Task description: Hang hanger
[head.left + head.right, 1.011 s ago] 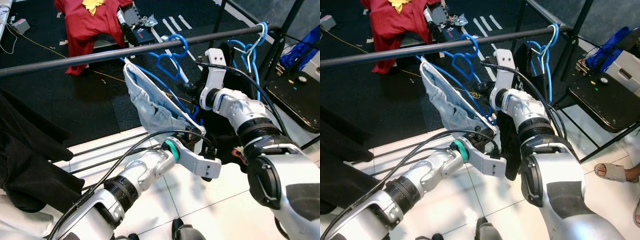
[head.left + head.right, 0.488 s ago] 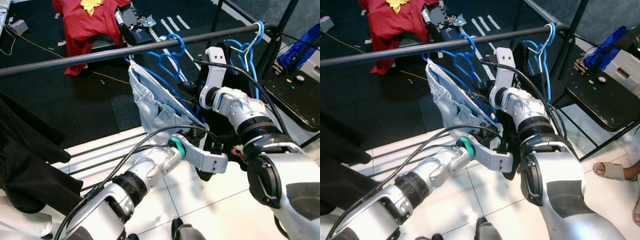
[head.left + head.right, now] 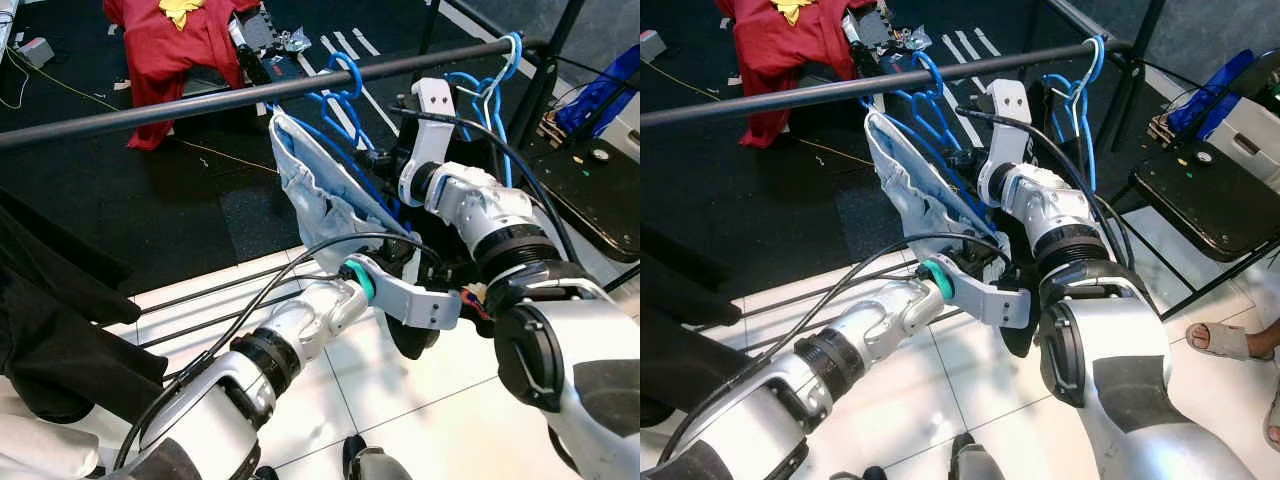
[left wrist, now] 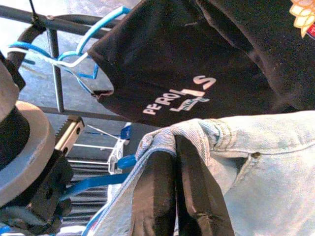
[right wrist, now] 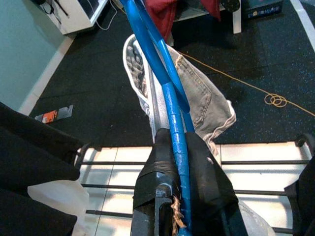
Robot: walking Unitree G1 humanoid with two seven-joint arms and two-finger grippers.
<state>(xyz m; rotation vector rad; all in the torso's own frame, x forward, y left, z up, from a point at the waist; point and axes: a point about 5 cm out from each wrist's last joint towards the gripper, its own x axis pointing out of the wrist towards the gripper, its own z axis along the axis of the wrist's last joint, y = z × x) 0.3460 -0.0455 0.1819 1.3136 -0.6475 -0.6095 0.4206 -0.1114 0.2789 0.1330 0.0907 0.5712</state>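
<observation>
Hanging from the black rail (image 3: 200,100) of a clothes rack, the blue hanger (image 3: 345,95) has its hook looped over the bar and carries pale denim shorts (image 3: 320,190) that droop below it. The right end effector (image 5: 179,162) is clenched on the hanger's blue arm just under the rail; the wrist view shows its two black fingers (image 5: 206,172) pressed against either side of the plastic, with the shorts draped beyond. The left end effector (image 4: 174,191) reaches in from below and is clenched on the shorts, its fingers (image 4: 155,191) pinching a fold of the denim at the lower edge of the garment, near the waistband seam. A black printed shirt (image 4: 197,64) hangs just beside the shorts, toward the right end of the rail, and more blue hangers (image 3: 490,90) sit hooked there next to the rack's upright post (image 3: 545,80). Another dark garment (image 3: 60,300) hangs at the left end of the rack. Behind the rail, a red garment is draped over a piece of furniture on the dark floor mat (image 3: 180,210). A black chair stands to the right, and white floor tiles (image 3: 400,410) lie beneath the arms. A person's sandalled foot (image 3: 1225,343) shows at the right edge.
</observation>
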